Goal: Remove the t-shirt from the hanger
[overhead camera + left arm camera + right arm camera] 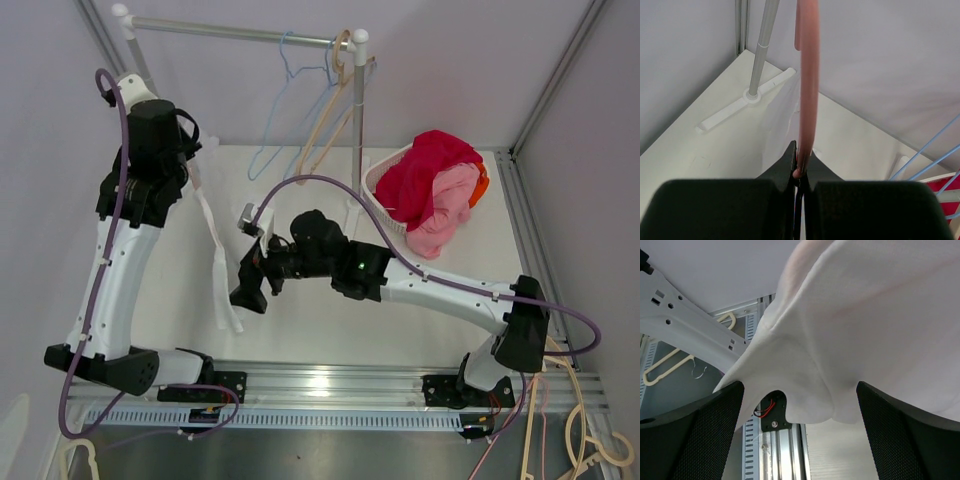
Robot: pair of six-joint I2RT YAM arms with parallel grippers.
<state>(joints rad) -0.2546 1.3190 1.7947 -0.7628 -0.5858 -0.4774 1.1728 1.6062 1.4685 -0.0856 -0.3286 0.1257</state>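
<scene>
At the near edge, past the arm bases, a few spare cream hangers (590, 440) lie off the worktop (330, 320) at about 5 o'clock. Further in, the right end effector (248, 290) sits low near the middle with its jaws spread wide. In its wrist view the white t-shirt (865, 330) droops into the gap between the two black fingers (690, 440), which are not closed on it. Seen from above, the t-shirt (220, 270) hangs as a narrow white strip at about 9 o'clock of that end effector, just beside it. It runs up towards the left end effector (190, 150), raised at about 10 o'clock. That one is pinched tight on the pink hanger (807, 90) carrying the shirt. Over at 2 o'clock a white basket (385, 175) holds a red garment (425, 170) heaped over a pink one (445, 215). Farthest back, the rack's rail (240, 33) carries blue wire hangers (285, 110) and cream hangers (325, 130).
</scene>
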